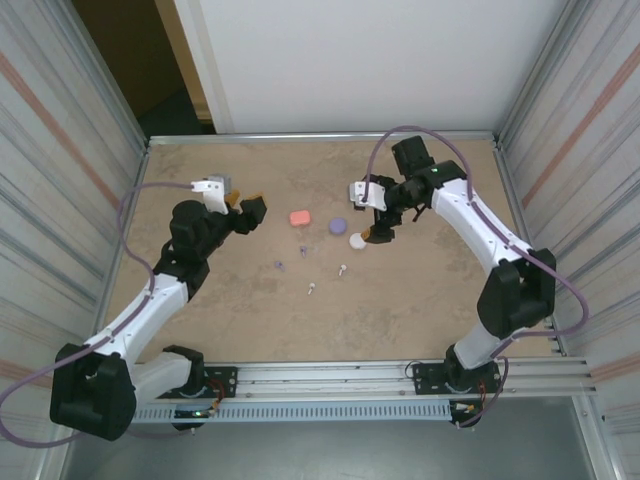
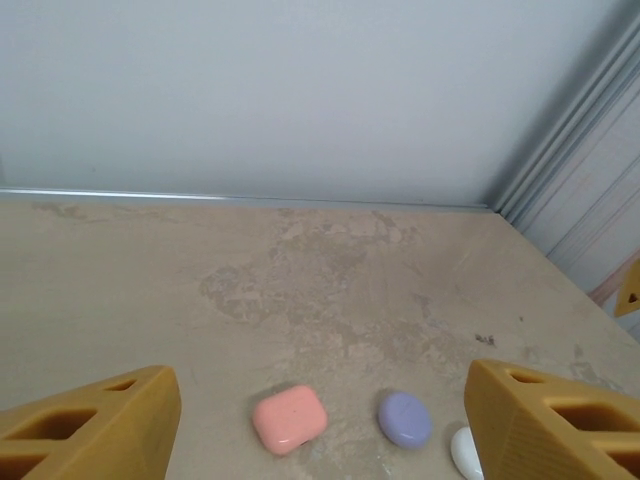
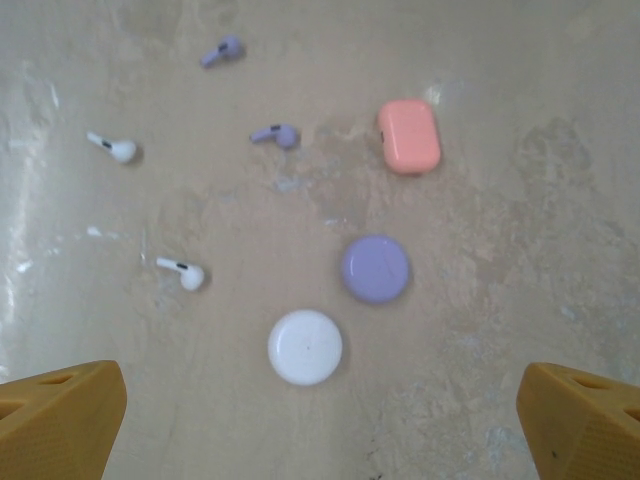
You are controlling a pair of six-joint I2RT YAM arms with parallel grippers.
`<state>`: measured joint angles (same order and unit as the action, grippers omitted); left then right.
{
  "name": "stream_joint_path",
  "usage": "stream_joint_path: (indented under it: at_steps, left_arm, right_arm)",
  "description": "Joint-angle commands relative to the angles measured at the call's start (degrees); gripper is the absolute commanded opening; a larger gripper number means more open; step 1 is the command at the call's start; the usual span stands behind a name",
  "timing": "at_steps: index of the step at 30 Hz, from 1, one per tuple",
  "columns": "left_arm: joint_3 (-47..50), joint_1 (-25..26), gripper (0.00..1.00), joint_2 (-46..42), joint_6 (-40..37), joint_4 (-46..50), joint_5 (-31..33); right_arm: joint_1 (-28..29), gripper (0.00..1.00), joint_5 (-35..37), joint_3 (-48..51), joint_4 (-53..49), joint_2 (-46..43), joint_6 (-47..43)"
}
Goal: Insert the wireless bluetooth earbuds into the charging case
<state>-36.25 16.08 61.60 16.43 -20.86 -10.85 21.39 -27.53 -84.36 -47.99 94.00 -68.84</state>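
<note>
**Four earbuds loose at mid-table, both grippers open above them**

The white earbud [image 3: 183, 274] you are likeliest to take first lies at the middle of the table [image 1: 450, 290], just on the near-edge side of the white case [image 3: 305, 346]. The second white earbud [image 3: 113, 148] lies farther toward the near edge. A purple earbud [image 3: 275, 134] and an outer purple earbud [image 3: 222, 50] lie toward the left edge. The purple case [image 3: 375, 268] and coral case [image 3: 409, 135] lie in a row with the white one, and all three lids look shut.

Your right gripper [image 3: 320, 400] hangs over the white case, jaws wide and empty, and is the nearer one to the white pair. That first earbud's stem runs nearly along the line between the fingers, bud end toward the case, so a wrist turn looks needed. Your left gripper [image 1: 247, 210], also spread and empty, hangs nearer the left edge, closer to the purple pair.
</note>
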Motion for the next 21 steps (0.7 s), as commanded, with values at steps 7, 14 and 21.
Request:
stream_joint_path:
  at_steps: [7,14,21]
  left_arm:
    - [1.44,-0.87,0.8,-2.97,-2.37,0.14,3.35]
    - [2.04,-1.02,0.95,-3.72,-2.89,0.12,3.9]
    - [2.06,-1.09,0.99,-3.36,-3.58,0.24,4.34]
  right_arm:
    - [4.03,0.99,9.82,-4.7,1.32,8.79,-6.22]
    - [6.24,0.99,14.92,-6.52,4.01,14.42,-9.07]
    - [7.61,0.99,16.1,-7.43,7.98,18.68,-10.39]
